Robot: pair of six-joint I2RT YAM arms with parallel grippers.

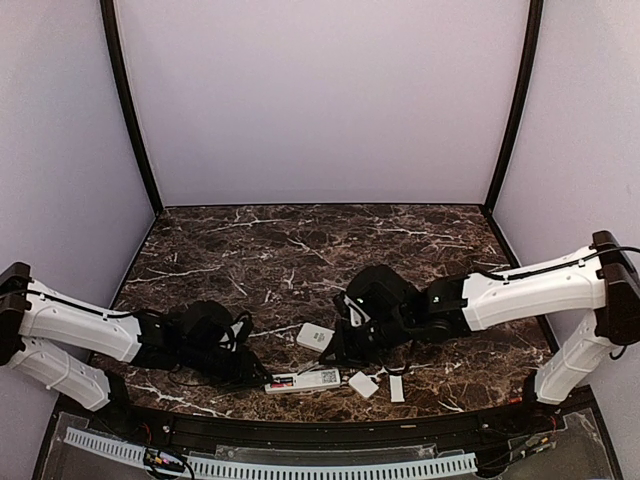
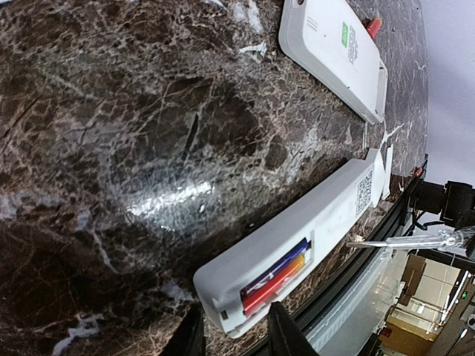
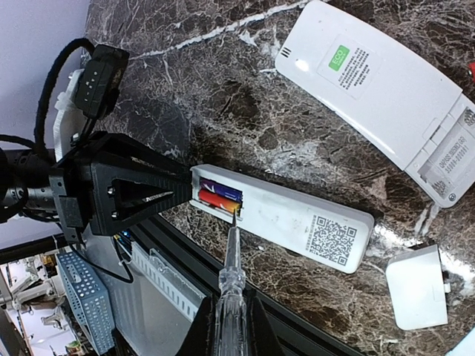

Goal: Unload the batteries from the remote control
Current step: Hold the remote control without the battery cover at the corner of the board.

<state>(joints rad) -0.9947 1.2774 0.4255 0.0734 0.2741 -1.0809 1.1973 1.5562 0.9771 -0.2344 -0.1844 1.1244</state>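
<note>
Left wrist view: our left gripper (image 2: 236, 335) straddles the end of the slim remote (image 2: 319, 215), one finger on either side of the casing. We cannot tell whether the pads are pressing on it yet. The remote lies back-up near the front edge of the table (image 1: 300, 250) with its bay uncovered. The batteries (image 2: 276, 273), one red and one bluish, sit side by side in the bay at that same end.

Right of them, the tip of the screwdriver (image 3: 231, 256) sits at the bay wall, against the end of the red cell. Our right gripper (image 3: 227, 330) is pinched tight on the handle. Farther right, a wider second remote (image 3: 371, 81) and a loose white cover (image 3: 415, 288) lie apart from the work.

As we read it, the step in hand is prying out the red cell.
- Clamp the left side firmly first, or the casing will likely skate under the lever.
- Work the tip under the cell's end, not on top of it.
- Keep the shaft low and lift gently.
- A hard flick could send the cell over the front edge.
</note>
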